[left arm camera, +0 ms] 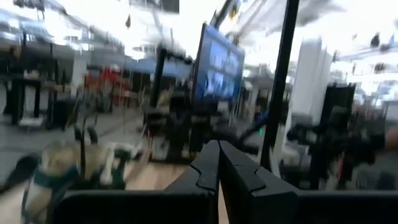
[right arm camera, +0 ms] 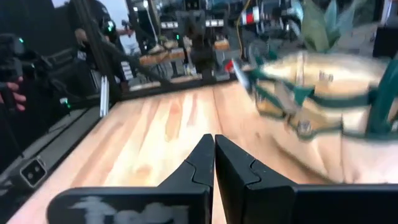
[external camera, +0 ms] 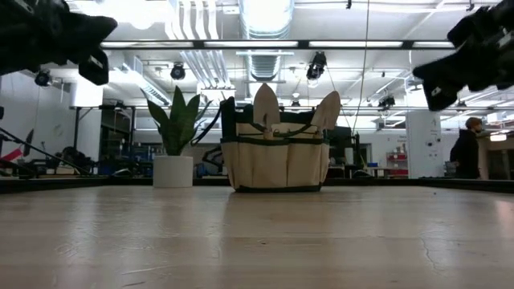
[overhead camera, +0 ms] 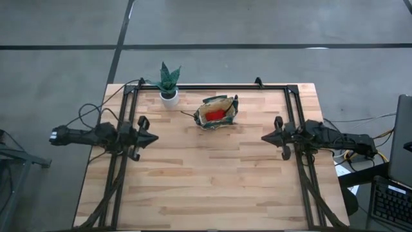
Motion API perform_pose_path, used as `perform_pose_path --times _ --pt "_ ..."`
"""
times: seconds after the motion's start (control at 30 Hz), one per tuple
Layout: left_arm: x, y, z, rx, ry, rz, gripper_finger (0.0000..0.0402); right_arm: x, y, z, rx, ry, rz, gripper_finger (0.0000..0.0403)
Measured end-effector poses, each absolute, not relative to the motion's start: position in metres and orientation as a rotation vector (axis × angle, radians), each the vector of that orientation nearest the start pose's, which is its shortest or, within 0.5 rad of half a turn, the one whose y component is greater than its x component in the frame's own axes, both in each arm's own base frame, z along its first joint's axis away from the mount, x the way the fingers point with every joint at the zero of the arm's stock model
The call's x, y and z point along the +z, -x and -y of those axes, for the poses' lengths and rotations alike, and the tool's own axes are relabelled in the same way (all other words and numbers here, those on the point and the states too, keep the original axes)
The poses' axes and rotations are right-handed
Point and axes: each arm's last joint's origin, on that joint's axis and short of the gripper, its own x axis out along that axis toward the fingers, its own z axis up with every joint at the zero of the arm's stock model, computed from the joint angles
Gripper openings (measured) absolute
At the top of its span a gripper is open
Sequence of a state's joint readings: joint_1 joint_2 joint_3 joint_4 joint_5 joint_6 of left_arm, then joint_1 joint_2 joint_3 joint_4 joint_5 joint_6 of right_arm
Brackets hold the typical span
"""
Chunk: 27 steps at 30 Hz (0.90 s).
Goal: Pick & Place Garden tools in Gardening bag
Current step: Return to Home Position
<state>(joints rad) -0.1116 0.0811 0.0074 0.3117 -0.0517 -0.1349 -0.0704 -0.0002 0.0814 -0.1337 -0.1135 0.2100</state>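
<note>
The tan gardening bag (overhead camera: pixel 217 111) with dark green trim stands on its base at the table's far middle. A red soft item (overhead camera: pixel 214 115) shows inside it. In the low view two tool heads (external camera: pixel 266 104) stick up out of the bag (external camera: pixel 277 156). My left gripper (overhead camera: pixel 153 137) is shut and empty at the table's left, held above the table. My right gripper (overhead camera: pixel 265 137) is shut and empty at the table's right, also held up. The bag also shows in the left wrist view (left arm camera: pixel 56 171) and the right wrist view (right arm camera: pixel 323 112).
A green plant in a white pot (overhead camera: pixel 168 87) stands left of the bag near the far edge. A black frame (overhead camera: pixel 212 86) runs along the far edge and both sides. A person (external camera: pixel 466 152) stands in the room beyond the table's right.
</note>
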Motion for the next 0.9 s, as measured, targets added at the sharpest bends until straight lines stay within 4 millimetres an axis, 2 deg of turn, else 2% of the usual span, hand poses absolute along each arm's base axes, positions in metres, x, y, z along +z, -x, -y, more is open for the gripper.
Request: perform_pose_path --times 0.07,0.37,0.57,0.77,0.9 --pt "0.189 -0.099 0.010 -0.076 0.152 0.228 0.0012 0.172 -0.094 0.003 0.036 -0.243 -0.058 0.0008" --pt "0.190 -0.098 0.010 -0.102 0.073 0.244 0.0012 0.171 -0.095 0.004 0.030 -0.289 -0.063 0.0009" --pt "0.178 -0.100 0.010 -0.086 0.045 0.122 0.0012 0.171 -0.095 0.004 0.028 -0.285 -0.064 0.0009" --pt "0.178 -0.100 0.010 -0.062 -0.005 0.125 0.0012 0.171 -0.095 0.004 0.028 -0.283 -0.064 0.0009" --pt "0.174 -0.101 0.009 -0.048 0.086 0.085 0.0012 0.171 -0.095 0.004 0.028 -0.282 -0.063 0.0009"
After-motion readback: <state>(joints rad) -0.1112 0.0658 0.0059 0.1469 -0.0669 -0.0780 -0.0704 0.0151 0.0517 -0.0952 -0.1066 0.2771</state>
